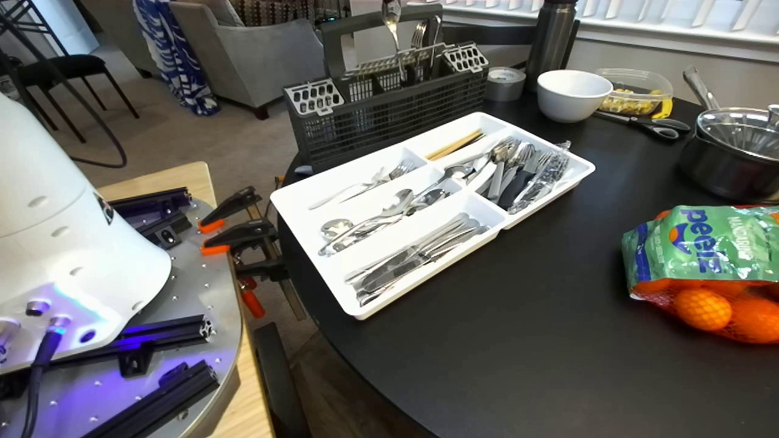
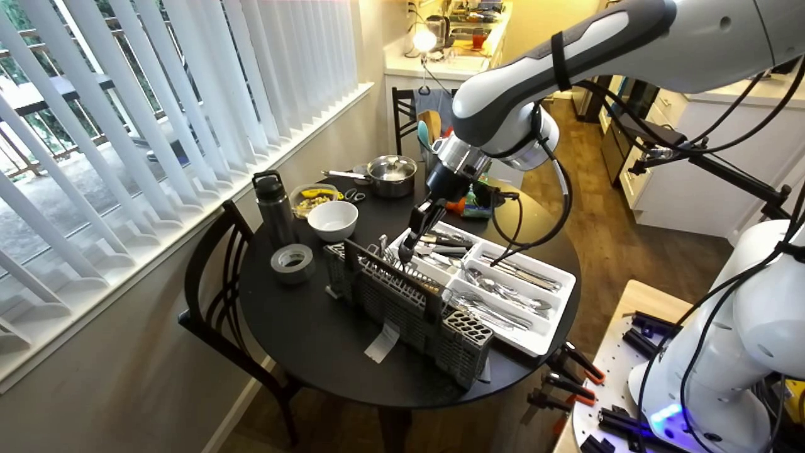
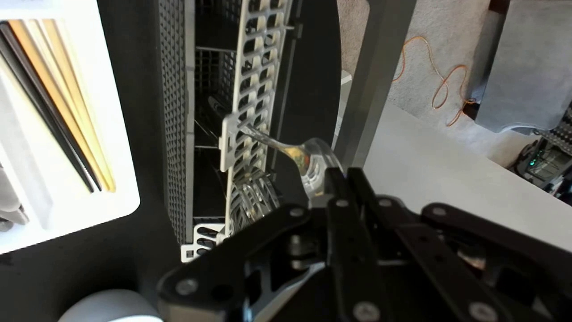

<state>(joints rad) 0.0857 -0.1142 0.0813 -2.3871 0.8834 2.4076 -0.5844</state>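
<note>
Round black table [image 1: 548,340] by some window blinds [image 2: 295,75]. The hand [image 3: 345,173] has its fingers basically together right at the bowl end of a spoon [image 3: 304,161], tbh can't tell if it's pinched between them. Spoon's handle goes down into the dark basket [image 3: 176,116] below the hand, fork tines [image 3: 257,197] poking up nearby. White cutlery tray [image 3: 127,197] sits near the hand, bag of oranges [image 1: 712,255] farther from it.

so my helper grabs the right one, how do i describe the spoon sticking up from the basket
On the round black table, find the dark mesh basket alongside the white cutlery tray. The spoon sticks up from the basket, bowl uppermost. Its smooth rounded bowl rises higher than the tined fork beside it.
</note>
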